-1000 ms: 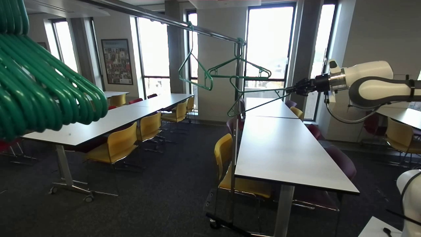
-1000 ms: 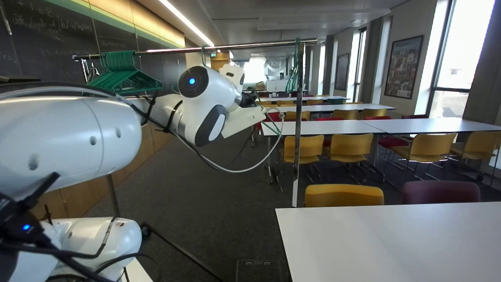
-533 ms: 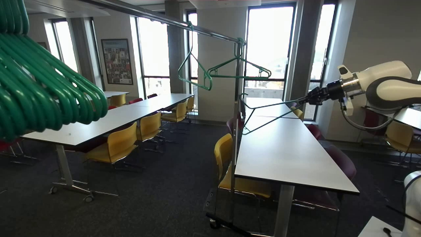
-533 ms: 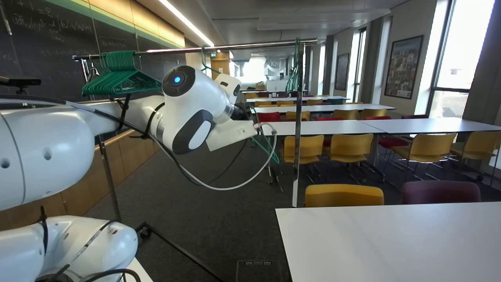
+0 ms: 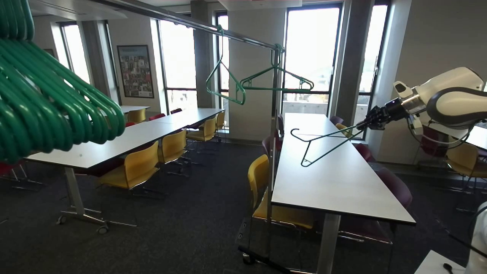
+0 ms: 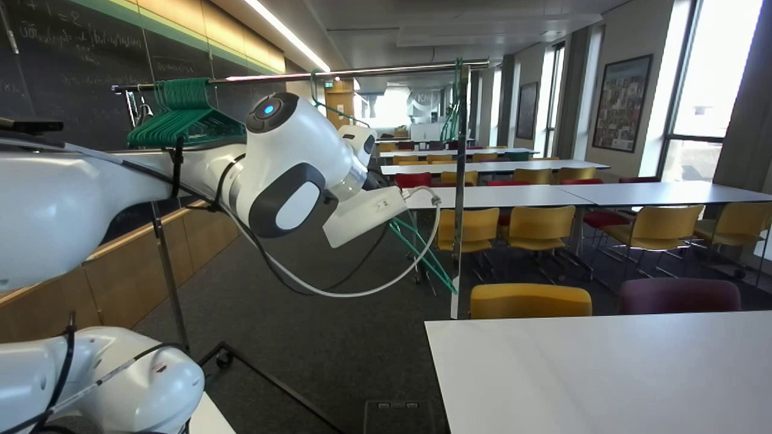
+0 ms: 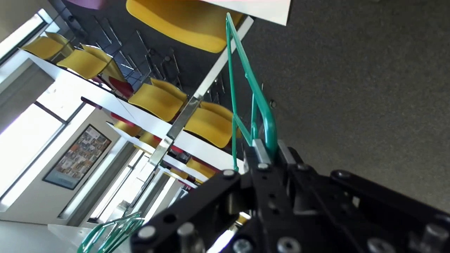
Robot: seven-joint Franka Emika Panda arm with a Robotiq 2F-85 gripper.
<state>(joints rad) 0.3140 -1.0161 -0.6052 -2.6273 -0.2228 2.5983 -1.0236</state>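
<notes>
My gripper (image 7: 273,151) is shut on a green plastic hanger (image 7: 259,95), whose thick tube lies between the two grey-edged fingertips. In an exterior view the black gripper (image 5: 360,126) holds the hanger (image 5: 309,141) at one end. Its hook points away from the gripper, and the whole hanger slants downward in front of the white table. The wrist hides the fingers in an exterior view where the hanger's lower end (image 6: 449,284) shows. On the metal rail (image 5: 247,37) hang a sideways-turned hanger (image 5: 224,97) and another green hanger (image 5: 295,90) by the post.
A tight bunch of green hangers (image 5: 57,106) hangs at the rail's far end, also the bunch (image 6: 187,123). The rack's upright post (image 6: 458,181) stands near the arm. A white table (image 5: 327,179) and yellow chairs (image 5: 260,175) are below. Cables loop under the wrist.
The gripper has drawn back from the rack, carrying the hanger away from the post and lower. The hanger has tipped further downward. The hangers on the rail have hardly moved.
</notes>
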